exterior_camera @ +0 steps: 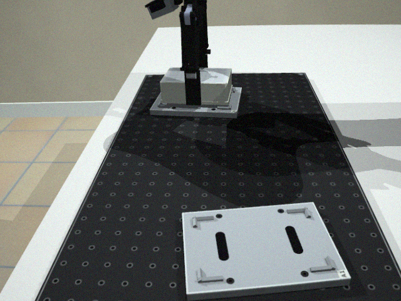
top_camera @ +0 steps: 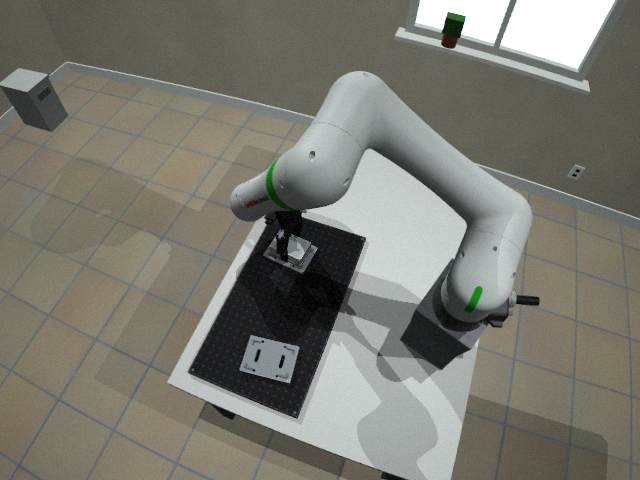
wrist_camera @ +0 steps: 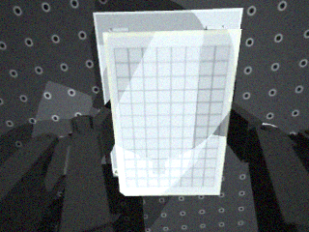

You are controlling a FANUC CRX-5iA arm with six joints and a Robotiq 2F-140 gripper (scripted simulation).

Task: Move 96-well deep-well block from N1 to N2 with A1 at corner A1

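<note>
The pale deep-well block (exterior_camera: 207, 84) is in the far nest N2 (exterior_camera: 195, 111) on the black breadboard. It also shows in the top view (top_camera: 297, 249), and its well grid fills the wrist view (wrist_camera: 169, 113). My gripper (exterior_camera: 193, 85) comes straight down over the block and is shut on its two long sides. The near finger lies against the front wall and the far finger is hidden behind the block. I cannot tell whether the block rests on the nest or is just clear of it. Nest N1 (exterior_camera: 262, 248) is empty at the near end, with its A1 mark (exterior_camera: 342, 273) at the near right corner.
The black breadboard (top_camera: 279, 315) lies on a white table. The arm's base (top_camera: 444, 330) stands on the table's right side. N1 has corner locators (exterior_camera: 202, 221) and two slots (exterior_camera: 222, 245). A grey box (top_camera: 33, 98) stands on the floor far off.
</note>
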